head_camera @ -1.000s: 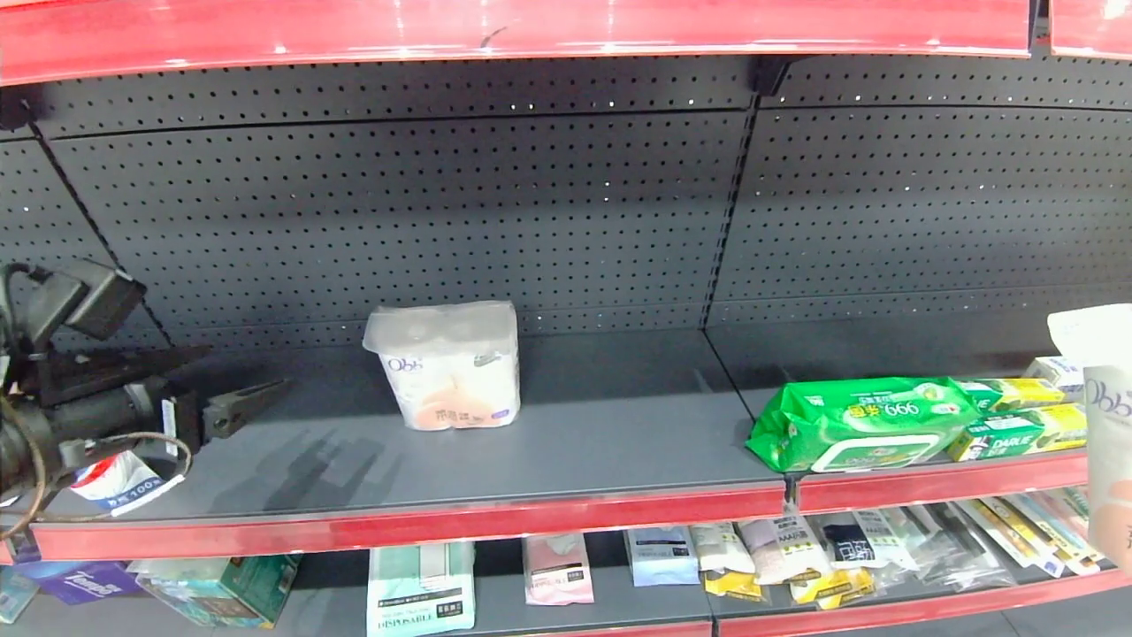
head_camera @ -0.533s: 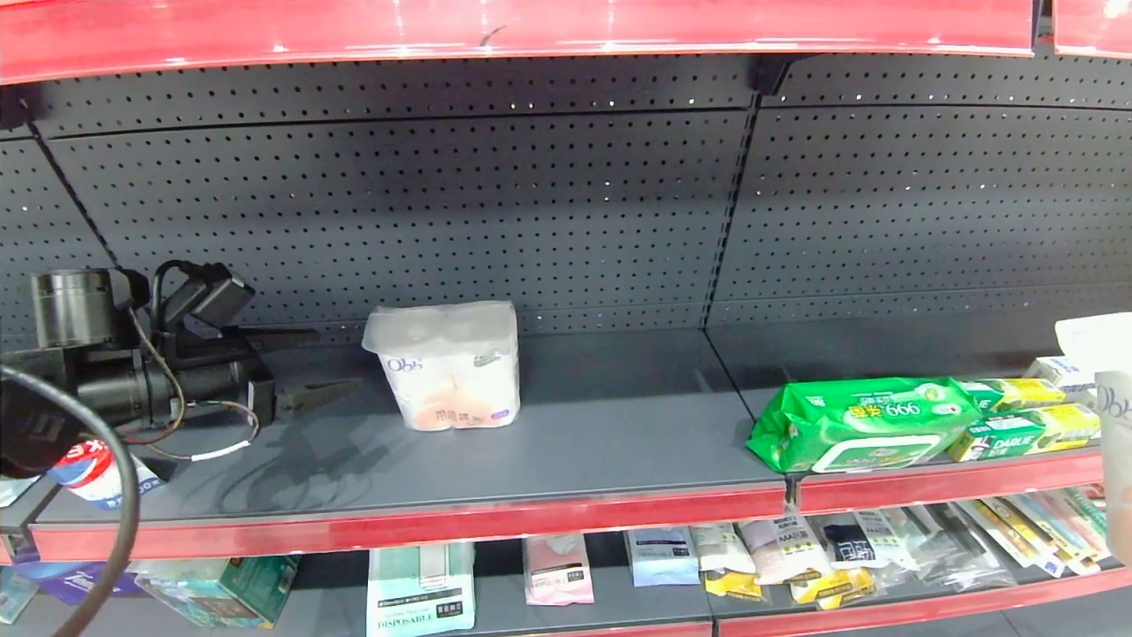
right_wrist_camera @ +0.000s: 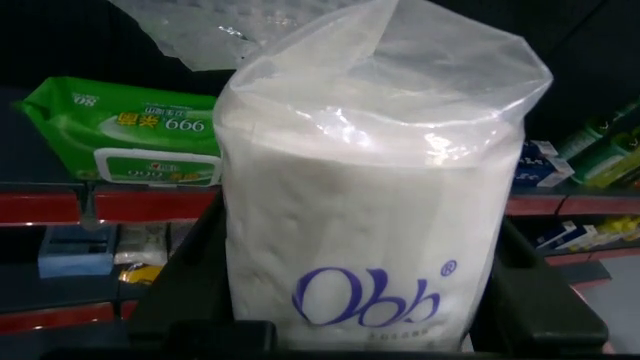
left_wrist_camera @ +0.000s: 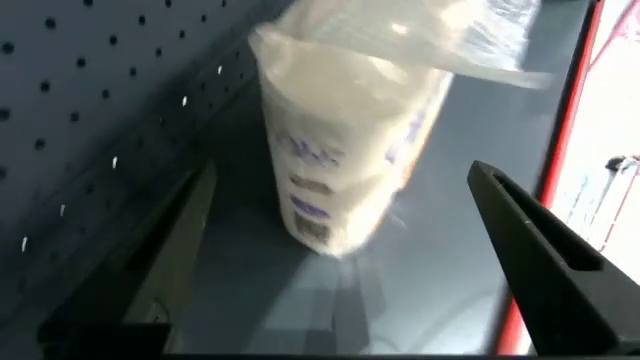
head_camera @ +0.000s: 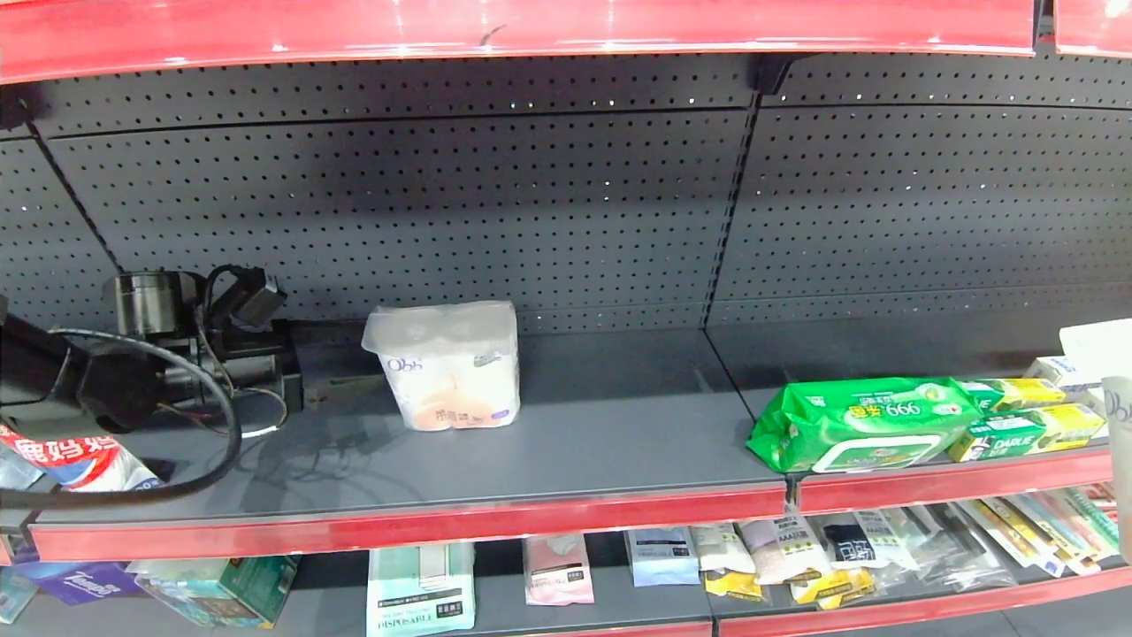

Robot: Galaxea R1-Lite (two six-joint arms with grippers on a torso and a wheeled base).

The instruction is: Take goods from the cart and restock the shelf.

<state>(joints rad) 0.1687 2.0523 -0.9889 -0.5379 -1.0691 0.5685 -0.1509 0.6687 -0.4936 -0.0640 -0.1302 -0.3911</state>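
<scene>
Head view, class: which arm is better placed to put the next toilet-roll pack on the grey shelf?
Right. The right gripper is shut on a white plastic-wrapped toilet-roll pack, near the grey metal shelf's right end. The left gripper is open and empty, beside the matching pack already shelved.

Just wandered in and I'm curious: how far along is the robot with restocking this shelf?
Done: one toilet-paper pack stands on the shelf, the open left gripper facing it. In hand: the right gripper holds a second pack. Left: setting that one on the shelf; how much more follows, I cannot tell.
</scene>
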